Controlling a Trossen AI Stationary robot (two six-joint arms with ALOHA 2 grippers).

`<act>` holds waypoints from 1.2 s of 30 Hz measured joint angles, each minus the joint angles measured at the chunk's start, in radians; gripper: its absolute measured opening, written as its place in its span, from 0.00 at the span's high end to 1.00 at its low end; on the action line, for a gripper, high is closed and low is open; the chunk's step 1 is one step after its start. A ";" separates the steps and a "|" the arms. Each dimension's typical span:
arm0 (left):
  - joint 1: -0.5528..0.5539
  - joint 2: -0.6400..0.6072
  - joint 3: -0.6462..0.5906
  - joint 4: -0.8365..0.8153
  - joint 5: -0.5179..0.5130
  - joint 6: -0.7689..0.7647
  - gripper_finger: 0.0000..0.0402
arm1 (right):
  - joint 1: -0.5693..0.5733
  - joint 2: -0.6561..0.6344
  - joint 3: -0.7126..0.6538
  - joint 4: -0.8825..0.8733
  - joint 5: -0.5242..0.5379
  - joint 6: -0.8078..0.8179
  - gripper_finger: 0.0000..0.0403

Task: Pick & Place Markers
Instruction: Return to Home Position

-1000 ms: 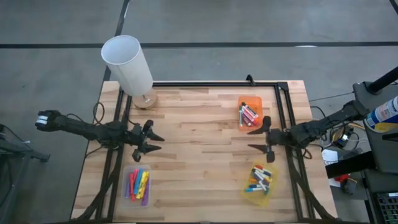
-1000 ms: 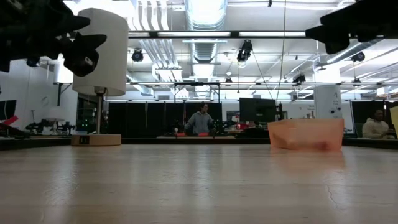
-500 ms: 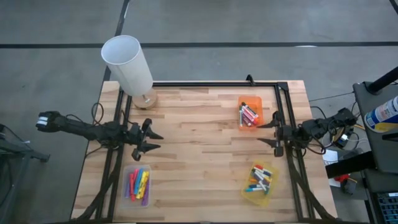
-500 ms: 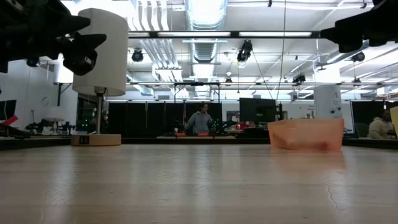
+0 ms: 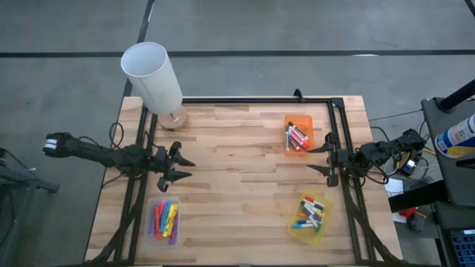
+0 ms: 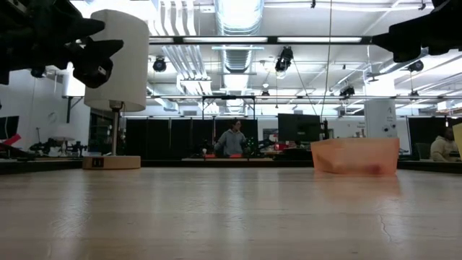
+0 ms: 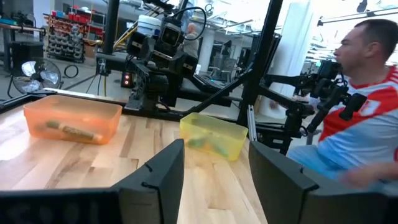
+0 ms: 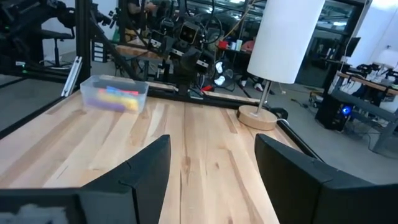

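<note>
Spanning the high view, the light wooden bench [image 5: 237, 185] carries a tall white cylindrical lamp on a round wooden base [image 5: 152, 74] at 11 o'clock. The left hand [image 5: 185, 169] hangs at 9 o'clock and the right hand [image 5: 309, 158] at 3 o'clock near the bench's edge, each with its fingers apart. A translucent orange plastic bin [image 5: 308, 122] sits at 2 o'clock, a translucent yellow plastic bin [image 5: 315, 237] at 4 o'clock, and a clear plastic bin [image 5: 150, 222] at 8 o'clock. The short coloured plastic markers [image 5: 297, 136] lie inside these three bins.
</note>
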 joint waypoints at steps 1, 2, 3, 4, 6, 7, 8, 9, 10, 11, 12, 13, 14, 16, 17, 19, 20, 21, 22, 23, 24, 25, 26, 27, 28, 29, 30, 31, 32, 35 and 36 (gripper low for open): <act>0.000 0.000 0.000 0.000 0.000 0.000 0.57 | 0.000 0.000 0.000 0.000 0.000 0.000 0.44; 0.000 0.000 0.000 0.000 0.000 0.000 0.57 | 0.000 0.000 0.000 0.000 0.000 0.000 0.44; 0.000 0.000 0.000 0.000 0.000 0.000 0.57 | 0.000 0.000 0.000 0.000 0.000 0.000 0.44; 0.000 0.000 0.000 0.000 0.000 0.000 0.57 | 0.000 0.000 0.000 0.000 0.000 0.000 0.44; 0.000 0.000 0.000 0.000 0.000 0.000 0.57 | 0.000 0.000 0.000 0.000 0.000 0.000 0.44; 0.000 0.000 0.000 0.000 0.000 0.000 0.57 | 0.000 0.000 0.000 0.000 0.000 0.000 0.44; 0.000 0.000 0.000 0.000 0.000 0.000 0.57 | 0.000 0.001 0.000 0.000 0.000 0.001 0.44; 0.000 0.000 0.000 0.000 0.000 0.000 0.57 | 0.000 0.001 0.000 0.000 0.000 0.001 0.44; 0.000 0.000 0.000 0.000 0.000 0.000 0.57 | 0.000 0.001 0.000 0.000 0.000 0.001 0.44; 0.000 0.000 0.000 0.000 0.000 0.000 0.57 | 0.000 0.001 0.000 0.000 0.000 0.001 0.44; 0.000 0.000 0.000 0.000 0.000 0.000 0.57 | 0.000 0.001 0.000 0.000 0.000 0.001 0.44; 0.000 0.000 0.000 0.000 0.000 0.000 0.57 | 0.000 0.001 0.000 0.000 0.000 0.001 0.44; 0.000 0.000 0.000 0.000 0.000 0.000 0.57 | 0.000 0.001 0.000 0.000 0.000 0.001 0.44; 0.000 0.000 0.000 0.000 0.000 0.000 0.57 | 0.000 0.001 0.000 0.000 0.000 0.001 0.44; 0.000 0.000 0.000 0.000 0.000 0.000 0.57 | 0.000 0.001 0.000 0.000 0.000 0.001 0.44; 0.000 0.000 0.000 0.000 0.000 0.000 0.57 | 0.000 0.001 0.000 0.000 0.000 0.001 0.44; 0.000 0.000 0.000 0.000 0.000 -0.001 0.57 | 0.000 0.001 0.000 0.000 0.000 0.001 0.44; 0.000 0.000 0.000 0.000 0.000 0.000 0.57 | 0.000 0.001 0.000 0.000 0.000 0.001 0.44; 0.000 0.000 0.000 0.000 0.000 0.000 0.57 | 0.000 0.001 0.000 0.000 0.000 0.001 0.44; 0.000 0.000 0.000 0.000 0.000 0.000 0.57 | 0.000 0.001 0.000 0.000 0.000 0.001 0.44; 0.000 0.000 0.000 -0.001 0.000 0.000 0.57 | 0.000 0.001 0.000 0.000 0.000 0.001 0.44; 0.000 0.000 0.000 -0.001 0.001 0.000 0.57 | 0.000 0.001 0.000 0.000 0.000 0.001 0.44; 0.000 0.000 0.000 -0.001 0.000 0.000 0.57 | 0.000 0.001 0.000 0.000 0.000 0.001 0.44; 0.000 0.000 0.000 -0.001 0.001 0.000 0.57 | 0.000 0.001 0.000 0.000 0.000 0.001 0.44; 0.000 0.000 0.000 -0.001 0.000 0.000 0.57 | 0.000 0.001 0.000 0.001 0.000 0.001 0.44; 0.000 0.000 0.000 -0.001 0.001 0.000 0.57 | 0.000 0.001 0.000 0.001 0.000 0.001 0.44; 0.000 0.000 0.000 -0.001 0.001 0.000 0.57 | 0.000 0.001 0.000 0.001 0.000 0.001 0.44; 0.000 0.000 0.000 -0.001 0.000 0.000 0.57 | 0.000 0.001 0.000 0.001 0.000 0.001 0.44; 0.000 0.000 0.000 -0.001 0.001 0.000 0.57 | 0.000 0.001 0.000 0.001 0.000 0.001 0.44; 0.000 0.000 0.000 -0.001 0.001 0.000 0.57 | -0.001 0.001 0.000 0.001 0.000 0.001 0.44; 0.000 0.000 0.000 -0.001 0.001 -0.001 0.57 | -0.001 0.001 0.000 0.001 0.000 0.001 0.44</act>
